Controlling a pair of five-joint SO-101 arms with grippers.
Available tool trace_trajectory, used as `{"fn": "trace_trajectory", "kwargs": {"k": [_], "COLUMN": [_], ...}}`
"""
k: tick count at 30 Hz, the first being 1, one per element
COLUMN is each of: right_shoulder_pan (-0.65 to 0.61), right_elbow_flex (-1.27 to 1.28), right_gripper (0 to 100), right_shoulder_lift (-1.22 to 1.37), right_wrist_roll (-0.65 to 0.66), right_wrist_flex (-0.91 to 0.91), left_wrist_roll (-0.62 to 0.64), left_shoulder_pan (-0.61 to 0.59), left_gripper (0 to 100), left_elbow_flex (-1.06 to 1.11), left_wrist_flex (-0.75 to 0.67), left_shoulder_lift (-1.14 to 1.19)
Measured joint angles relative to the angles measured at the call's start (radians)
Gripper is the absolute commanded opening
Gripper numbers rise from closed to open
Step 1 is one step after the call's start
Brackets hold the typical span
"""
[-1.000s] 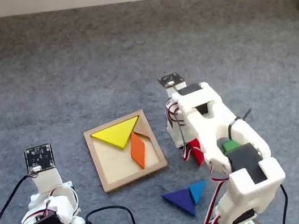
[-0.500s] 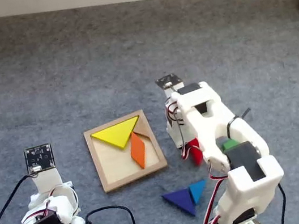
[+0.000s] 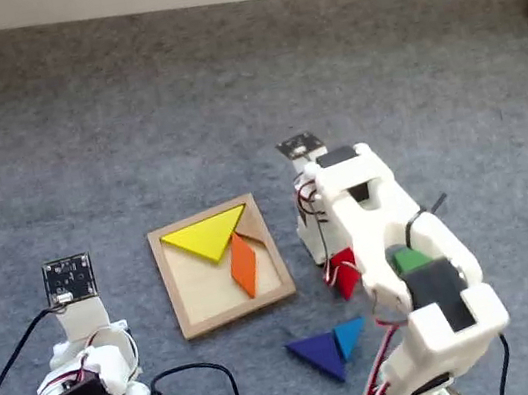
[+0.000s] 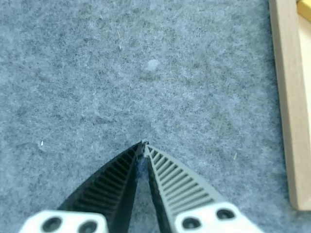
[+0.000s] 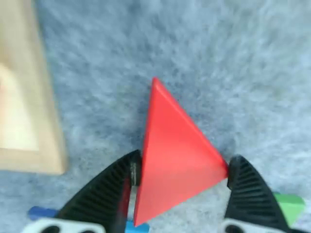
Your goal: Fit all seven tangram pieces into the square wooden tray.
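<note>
Right claw (image 5: pixel 181 191): I see it opened about as wide as the red triangle (image 5: pixel 175 160) and closed onto it, one finger against a long edge and the other against a corner. I cannot tell whether the piece is raised off the grey carpeted surface (image 3: pixel 82 137). Left claw (image 4: pixel 143 146): fully closed, tips meeting, nothing held, over bare carpet just left of the wooden rim of the square tray (image 4: pixel 286 107). In the high view the tray (image 3: pixel 204 291) lies left of centre, slightly rotated. It holds a yellow triangle (image 3: pixel 208 235) along its far side and an orange parallelogram (image 3: pixel 243 264) just near of that, toward the right side. A brown triangular piece lies in its far right part; the rest of its floor is bare wood. The red triangle (image 3: pixel 344 275) lies just right of the tray's near right corner, largely covered by the right arm. A dark blue triangle (image 3: pixel 316 354) and a smaller light blue triangle (image 3: pixel 349 335) touch each other on the carpet near of the tray, to its right. A green piece (image 3: pixel 409 257) shows beside the right arm's links. Its outline is cut off in both views (image 5: pixel 291 206), so I cannot make out its shape.
</note>
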Motion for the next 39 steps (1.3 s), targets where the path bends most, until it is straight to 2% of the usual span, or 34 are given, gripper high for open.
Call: {"fn": "trace_trajectory", "kwargs": {"k": [8,14,17,20,25,30,39], "right_shoulder_pan": [-0.008,-0.101,-0.109,-0.098,-0.025,0.043,0.048], "right_elbow_flex": [-0.002,0.0,0.0,0.003,0.003,0.009,0.011], "right_gripper": [22.1,22.8,30.7,37.8,37.9,37.9,37.9], "right_shoulder_lift": [-0.196,-0.262,-0.264,-0.256,-0.149,-0.066,-0.021], "right_wrist_roll": [-0.017,-0.103,-0.178,-0.236,-0.269,-0.272,-0.295], "right_wrist_flex": [0.08,0.084,0.084,0.084,0.078,-0.018,-0.051], "left_wrist_roll": [0.0,0.0,0.0,0.0,0.0,0.0,0.0], "left_shoulder_pan": [0.0,0.0,0.0,0.0,0.0,0.0,0.0], "left_gripper": [1,1,1,1,1,1,1], "left_elbow_flex": [0.0,0.0,0.0,0.0,0.0,0.0,0.0], "left_wrist_flex": [0.0,0.0,0.0,0.0,0.0,0.0,0.0], "left_shoulder_lift": [0.0,0.0,0.0,0.0,0.0,0.0,0.0]}}
